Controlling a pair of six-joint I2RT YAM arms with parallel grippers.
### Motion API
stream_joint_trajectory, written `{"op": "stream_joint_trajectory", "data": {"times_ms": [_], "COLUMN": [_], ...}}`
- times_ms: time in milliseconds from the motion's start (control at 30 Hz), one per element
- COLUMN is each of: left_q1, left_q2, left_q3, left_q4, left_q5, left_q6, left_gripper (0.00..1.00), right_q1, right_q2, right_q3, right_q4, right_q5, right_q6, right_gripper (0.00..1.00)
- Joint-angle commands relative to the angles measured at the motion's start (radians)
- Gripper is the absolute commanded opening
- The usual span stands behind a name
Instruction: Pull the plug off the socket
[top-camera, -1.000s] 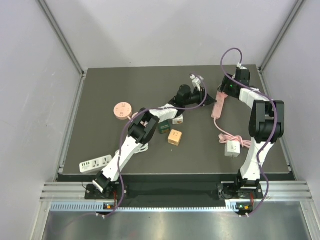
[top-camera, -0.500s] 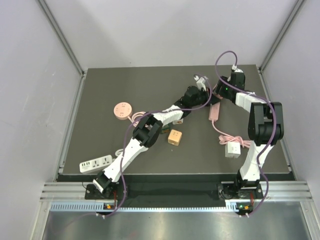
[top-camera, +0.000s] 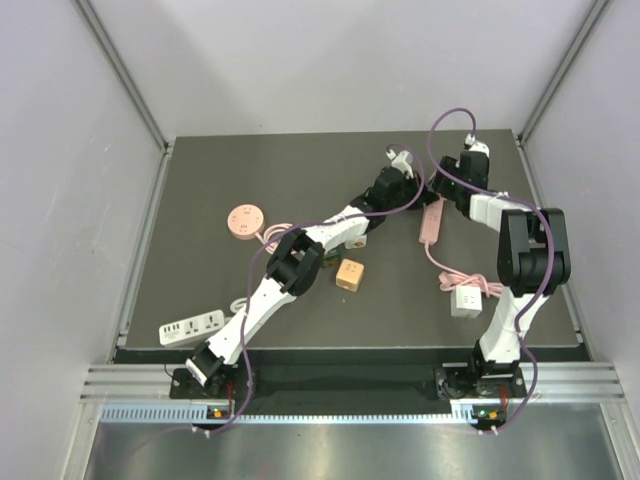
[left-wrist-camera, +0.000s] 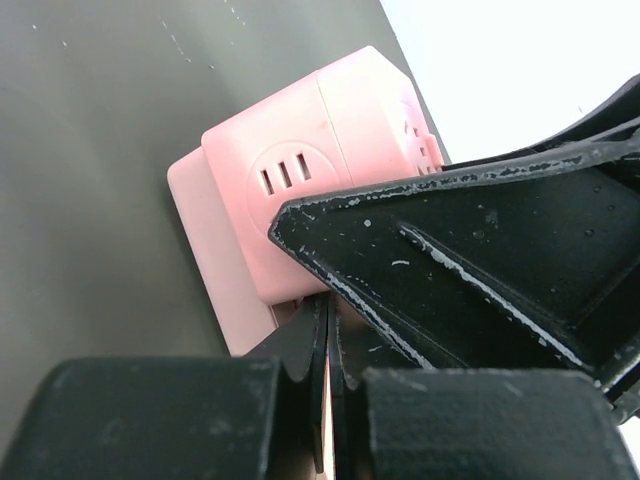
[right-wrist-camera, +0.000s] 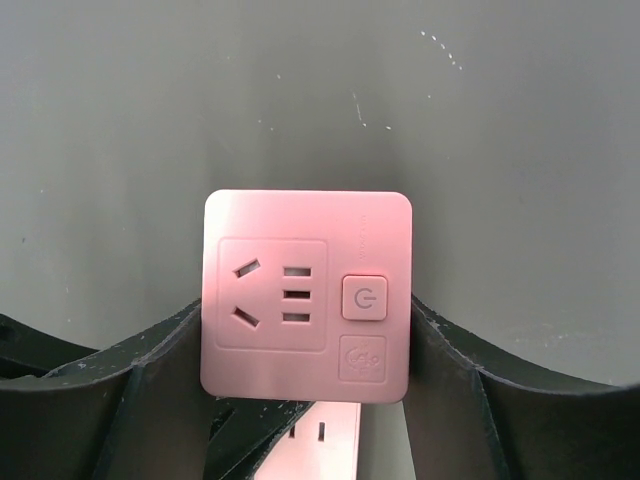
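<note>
1. Reporting from the remote station: both arms reach to the far right part of the dark table (top-camera: 200, 180), and I see them meet over the far end of the pink power strip (top-camera: 431, 222).
2. Task item: the pink cube adapter (right-wrist-camera: 300, 290) is seated on that end of the strip. Its face, with socket holes and a power button, is turned toward the right wrist camera. The strip runs out below it in that view.
3. On the right gripper (right-wrist-camera: 308, 345), the jaws stand wide, with one finger pressed against each side wall of the cube. I record this as a grip on the adapter.
4. On the left gripper (left-wrist-camera: 328, 320), the jaws are fully closed, tips together, pointing at the foot of the adapter where it joins the strip. A sliver of pink shows low between the fingers in the left wrist view. I cannot tell whether anything is pinched there.
5. One finger (left-wrist-camera: 480, 250) of the right gripper crosses in front of the adapter in the left wrist view, against its side.
6. The strip's pink cable (top-camera: 445, 268) runs toward the near edge to a white cube socket (top-camera: 465, 299) beside the right arm.
7. Other items, well apart to the left: a round pink socket (top-camera: 243, 220), an orange cube (top-camera: 349, 275), and a white power strip (top-camera: 190, 327) near the left arm's base.
</note>
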Motion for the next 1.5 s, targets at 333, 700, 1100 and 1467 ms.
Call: {"op": "stream_joint_trajectory", "data": {"times_ms": [333,700,1100,1467], "left_q1": [-0.008,0.001,0.022,0.051], "left_q2": [0.112,0.129,0.122,0.072], "left_q3": [0.048,0.065,0.027,-0.084], "left_q4": [-0.249,-0.243,-0.176,-0.104], "left_q5": [-0.022,-0.002,0.018,0.050], "left_q6": [-0.004,-0.032,-0.106,-0.152], "left_gripper": [0.00,0.00,0.00,0.00], "right_q1": [0.061,0.006,0.024,0.059], "right_q2": [-0.141,0.013,-0.117,-0.211], "right_q3": [-0.058,0.400,0.039,-0.067], "right_q4": [0.422,-0.188,0.101,0.319], "right_q5": [-0.047,-0.179,-0.068,-0.038], "right_q6": [0.048,0.056,-0.036,-0.056], "right_gripper": [0.00,0.00,0.00,0.00]}}
